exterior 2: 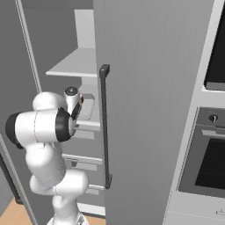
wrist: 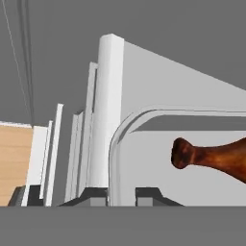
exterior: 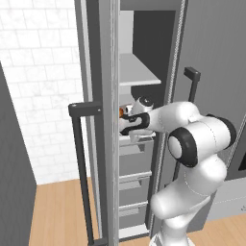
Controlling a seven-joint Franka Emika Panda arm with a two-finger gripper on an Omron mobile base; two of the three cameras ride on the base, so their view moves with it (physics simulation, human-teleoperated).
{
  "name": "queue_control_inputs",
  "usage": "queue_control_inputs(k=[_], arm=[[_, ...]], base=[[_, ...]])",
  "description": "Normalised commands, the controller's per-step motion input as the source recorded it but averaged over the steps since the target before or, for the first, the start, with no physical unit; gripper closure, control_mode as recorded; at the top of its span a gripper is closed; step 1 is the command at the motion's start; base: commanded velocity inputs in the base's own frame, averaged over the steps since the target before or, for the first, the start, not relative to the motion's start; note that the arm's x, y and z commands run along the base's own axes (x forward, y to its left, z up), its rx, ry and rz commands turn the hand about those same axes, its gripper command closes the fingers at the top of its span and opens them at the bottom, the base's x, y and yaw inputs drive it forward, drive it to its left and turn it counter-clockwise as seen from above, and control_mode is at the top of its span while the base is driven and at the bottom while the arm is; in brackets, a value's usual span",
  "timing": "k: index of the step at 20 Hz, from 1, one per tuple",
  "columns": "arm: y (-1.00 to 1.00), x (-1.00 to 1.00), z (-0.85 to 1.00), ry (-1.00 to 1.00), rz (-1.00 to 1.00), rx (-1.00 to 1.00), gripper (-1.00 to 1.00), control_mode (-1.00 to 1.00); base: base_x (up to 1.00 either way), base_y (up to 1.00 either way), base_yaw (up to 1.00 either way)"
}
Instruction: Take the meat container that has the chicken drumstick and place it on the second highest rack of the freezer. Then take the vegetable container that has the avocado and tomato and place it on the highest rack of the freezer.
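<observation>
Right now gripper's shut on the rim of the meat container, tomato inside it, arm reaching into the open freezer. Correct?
Not quite: the container holds the chicken drumstick, not a tomato; the hand view shows it. The gripper is shut on its rim, arm inside the open freezer.
</observation>
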Motion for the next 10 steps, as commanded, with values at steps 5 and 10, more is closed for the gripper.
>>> queue_control_inputs(k=[5,10], arm=[[0.01,0.71,-0.16,0.00,-0.01,0.00,1.00,-1.00],[0.05,0.72,-0.23,0.00,-0.01,0.00,-1.00,-1.00]], base=[[0.00,0.00,0.00],[0.00,0.00,0.00]])
